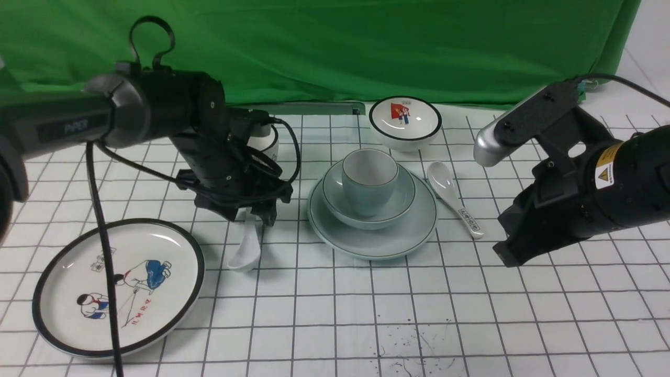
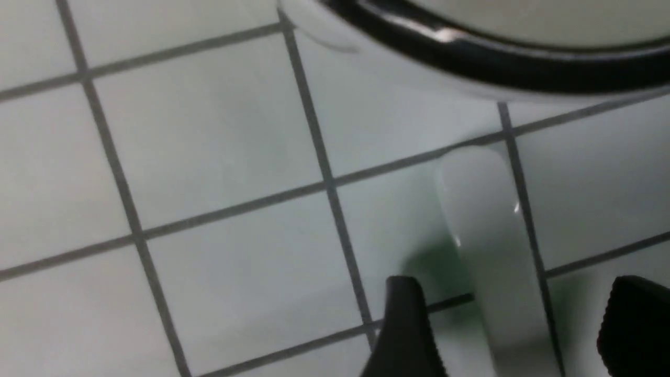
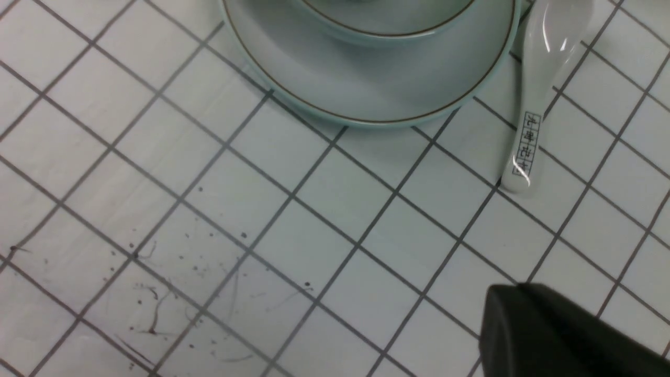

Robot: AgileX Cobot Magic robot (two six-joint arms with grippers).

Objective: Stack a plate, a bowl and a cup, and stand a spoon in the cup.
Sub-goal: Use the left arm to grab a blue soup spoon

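White gridded bench (image 1: pixel 471 314): left fingers (image 2: pixel 408 324) wide, the plain white ceramic spoon (image 2: pixel 487 235) between them; right fingers (image 3: pixel 549 330) closed, empty.

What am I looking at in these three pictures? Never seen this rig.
This is a tabletop robot with two arms, each ending in a two-finger gripper. The wide picture is taken from between the arms, looking forward. The other two come from cameras on the wrists, looking down past the fingers.

On the gridded table, a plain cup sits in a bowl, which sits on a plate. A plain white spoon lies on the table under the left gripper. Its jaws stand open on either side of the spoon's handle and are not gripping it. The right gripper is shut and holds nothing.

Also on the table are a printed spoon, a cartoon plate and a small bowl with a red picture.
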